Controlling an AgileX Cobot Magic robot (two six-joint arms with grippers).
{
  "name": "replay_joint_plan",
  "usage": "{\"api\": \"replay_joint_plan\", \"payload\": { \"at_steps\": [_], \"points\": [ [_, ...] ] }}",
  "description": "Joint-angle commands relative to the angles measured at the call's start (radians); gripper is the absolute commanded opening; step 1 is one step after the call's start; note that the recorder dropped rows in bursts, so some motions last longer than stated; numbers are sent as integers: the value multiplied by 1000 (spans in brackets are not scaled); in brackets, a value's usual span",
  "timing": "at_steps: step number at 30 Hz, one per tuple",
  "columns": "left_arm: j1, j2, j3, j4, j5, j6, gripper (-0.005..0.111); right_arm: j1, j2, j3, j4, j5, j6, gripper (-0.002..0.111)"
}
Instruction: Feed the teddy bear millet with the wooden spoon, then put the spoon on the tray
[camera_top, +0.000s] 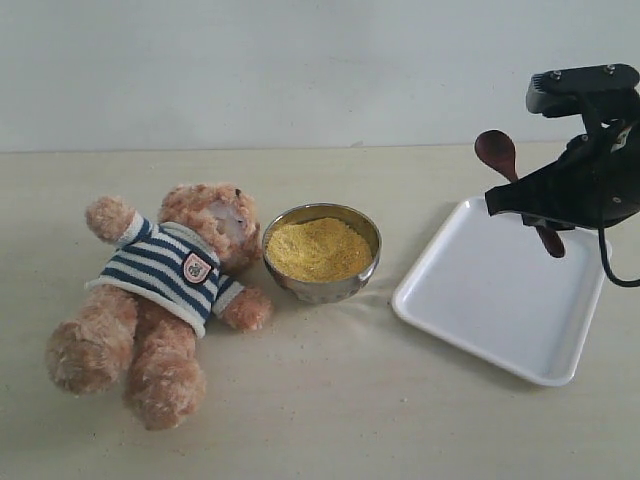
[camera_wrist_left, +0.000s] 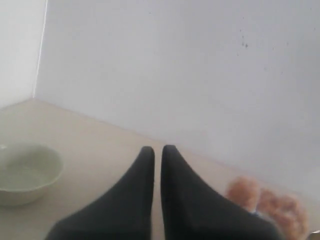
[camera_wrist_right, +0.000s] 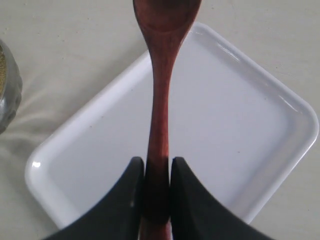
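Pincers differ — right pincer (camera_wrist_right: 157, 165) clamps the wooden spoon (camera_wrist_right: 160, 95) by its handle over the tray (camera_wrist_right: 240, 130), leaving its bowl free for millet (camera_top: 318, 248); left pincer (camera_wrist_left: 157, 150) closed on nothing.

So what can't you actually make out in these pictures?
Right wrist view: the wooden spoon has its bowl and its handle's end cut off by the picture's edges.
Left wrist view: the teddy bear is blurred and cut off at the edge, partly behind the left gripper.
Exterior view: the right gripper hides the spoon's mid-handle; the left gripper is out of frame.
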Motion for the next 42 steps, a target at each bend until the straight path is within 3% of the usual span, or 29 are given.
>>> {"api": "replay_joint_plan", "payload": {
  "at_steps": [1, 4, 14, 21, 27, 42],
  "points": [
    [-9, -3, 0, -83, 109, -349, 5, -5, 1, 2, 3, 9, -11, 0],
    [-9, -3, 0, -83, 197, -502, 5, -5, 1, 2, 3, 11, -11, 0],
    [-9, -3, 0, -70, 219, -466, 5, -5, 149, -71, 7, 48, -11, 0],
    [-9, -3, 0, 258, 77, -425, 5, -5, 184, -76, 4, 80, -18, 0],
    [-9, -3, 0, 516, 233, -364, 5, -5, 224, -76, 4, 108, -18, 0],
    [-9, -3, 0, 520, 233, -356, 5, -5, 234, -76, 6, 42, -18, 0]
  ]
}}
